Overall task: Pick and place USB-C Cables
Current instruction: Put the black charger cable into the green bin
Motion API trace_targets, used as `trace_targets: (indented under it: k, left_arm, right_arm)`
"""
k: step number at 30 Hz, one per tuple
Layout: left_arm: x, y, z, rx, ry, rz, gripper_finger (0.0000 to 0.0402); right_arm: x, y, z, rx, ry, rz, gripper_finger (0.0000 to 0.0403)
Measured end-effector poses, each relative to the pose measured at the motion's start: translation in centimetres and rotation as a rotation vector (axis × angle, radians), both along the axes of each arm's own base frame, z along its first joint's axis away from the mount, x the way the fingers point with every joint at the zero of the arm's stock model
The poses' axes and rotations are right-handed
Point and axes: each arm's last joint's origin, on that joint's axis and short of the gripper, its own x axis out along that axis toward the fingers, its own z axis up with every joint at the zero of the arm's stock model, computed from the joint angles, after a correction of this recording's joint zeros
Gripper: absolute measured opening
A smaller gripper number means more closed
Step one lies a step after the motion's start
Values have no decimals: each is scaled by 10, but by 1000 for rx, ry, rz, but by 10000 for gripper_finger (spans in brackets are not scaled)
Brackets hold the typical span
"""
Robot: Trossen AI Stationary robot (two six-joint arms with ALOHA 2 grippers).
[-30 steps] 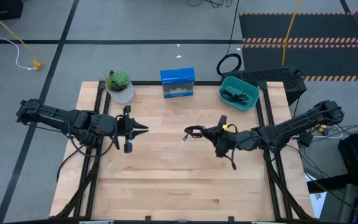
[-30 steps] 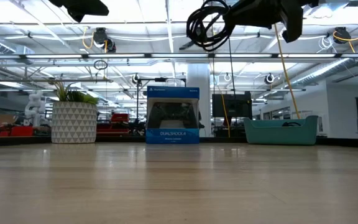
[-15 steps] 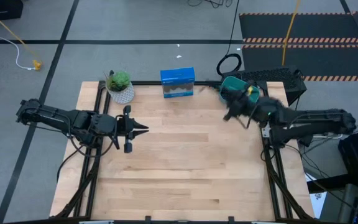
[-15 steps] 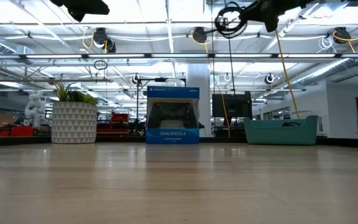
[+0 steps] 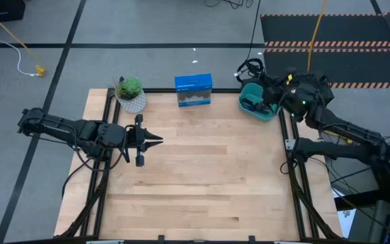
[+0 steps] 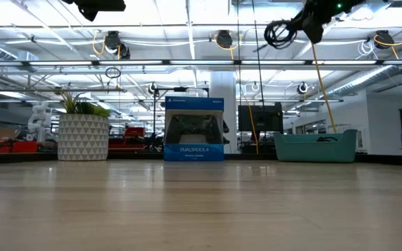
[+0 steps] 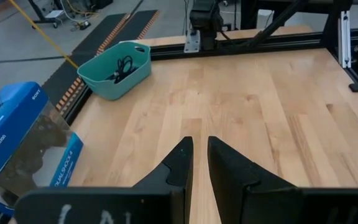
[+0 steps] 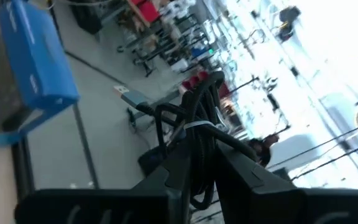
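Observation:
My right gripper (image 5: 264, 85) hangs high above the table's far right corner, by the teal bin's (image 5: 260, 103) far rim, shut on a black USB-C cable coil (image 6: 279, 32). In the right wrist view the coil (image 8: 194, 118) sticks out past the fingers, bound by a pale tie. Another black cable (image 7: 122, 66) lies inside the bin (image 7: 114, 70). The blue-purple cable is not in view. My left gripper (image 5: 156, 140) hovers over the table's left middle with its fingers (image 7: 199, 155) almost together, holding nothing. My right gripper pinches the black coil between its two fingers, across the bundled strands just below the pale tie (image 8: 196, 128). The coil is lifted clear of table and bin. It sticks out beyond the fingertips (image 6: 306, 21) toward the far side, its loops slack.
A blue controller box (image 5: 193, 90) and a potted plant (image 5: 131, 95) stand at the far edge. A big black cable loop (image 5: 249, 70) lies on the floor just beyond the bin. Bare wood fills the table's middle and near side (image 5: 195, 183).
My right gripper has swung from the table's middle to the far right, rising and turning as it went, and now sits by the teal bin's far rim. The black coil has travelled with it, still clamped. The left arm has kept still.

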Motion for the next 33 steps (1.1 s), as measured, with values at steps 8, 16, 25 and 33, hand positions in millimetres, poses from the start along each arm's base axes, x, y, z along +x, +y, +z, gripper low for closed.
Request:
trace_targets:
  k: [8, 16, 25, 33]
  left_arm:
    - [0, 0, 0, -1, 0, 0, 51]
    - [0, 0, 0, -2, 0, 1, 51]
    - [0, 0, 0, -3, 0, 1, 51]
    - [0, 0, 0, -3, 0, 1, 51]
  right_arm:
    - [-8, -20, -17, 270, -55, 2, 45]
    - [-6, -43, -41, 496, -57, -87, 45]
    - [-9, -74, -70, 709, -14, -200, 45]
    - [-14, -88, -92, 827, 66, -306, 45]
